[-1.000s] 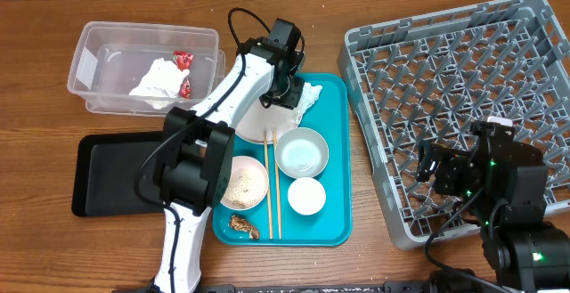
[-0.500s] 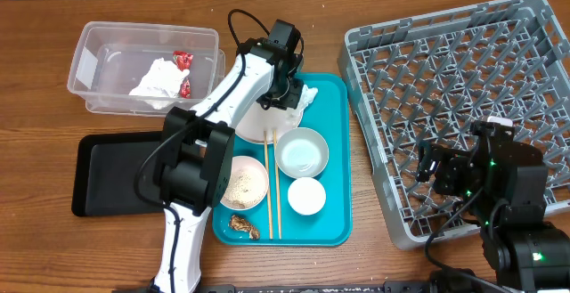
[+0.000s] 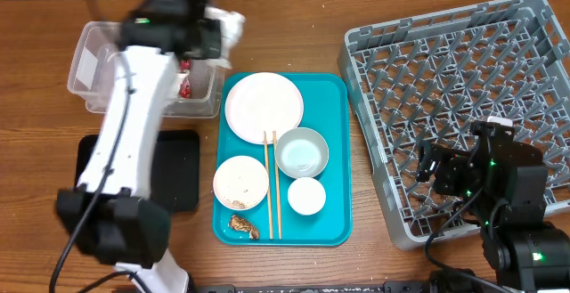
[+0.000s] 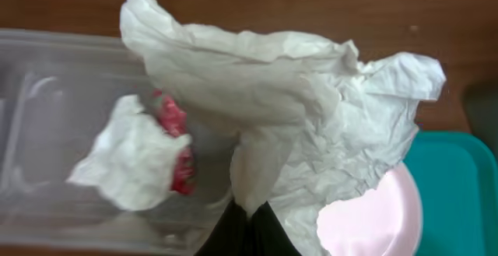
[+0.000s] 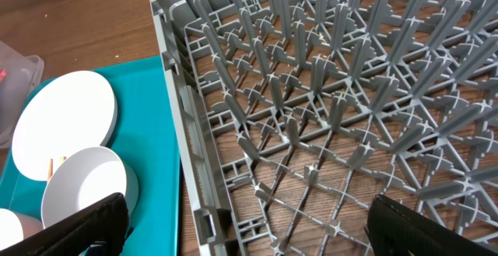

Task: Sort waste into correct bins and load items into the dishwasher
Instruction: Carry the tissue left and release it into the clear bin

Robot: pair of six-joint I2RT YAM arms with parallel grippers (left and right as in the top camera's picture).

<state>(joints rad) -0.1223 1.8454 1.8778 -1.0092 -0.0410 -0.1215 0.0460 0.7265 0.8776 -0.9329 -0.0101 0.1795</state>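
Your left gripper (image 4: 250,219) is clamped tight on a crumpled white paper napkin (image 4: 296,108). That's in the upper left of the overhead frame, right at the right end of the clear plastic rectangular tub (image 3: 89,39). In the wrist view the napkin hangs partly over the tub and partly over the brown wooden table (image 3: 303,26).

Already inside the tub is a second balled-up white napkin (image 4: 128,163), with a small red shiny snack wrapper (image 4: 173,116) touching it.

Your right gripper (image 5: 247,209) has its fingers spread wide with nothing between them. It hangs over the lower left part of the big square grey plastic dish rack (image 3: 463,70).

The teal serving tray (image 3: 334,213) sits mid-frame. On it are:
- a large round white plate (image 3: 264,106)
- a pale round bowl (image 3: 302,153)
- another pale bowl holding loose white rice grains (image 3: 239,184)
- a small white cup (image 3: 306,196)
- a pair of wooden chopsticks (image 3: 271,195)
- a small brown food scrap (image 3: 244,225), near the tray's bottom left corner

The flat black rectangular tray (image 3: 183,173) is lower left, partly hidden behind the arm.
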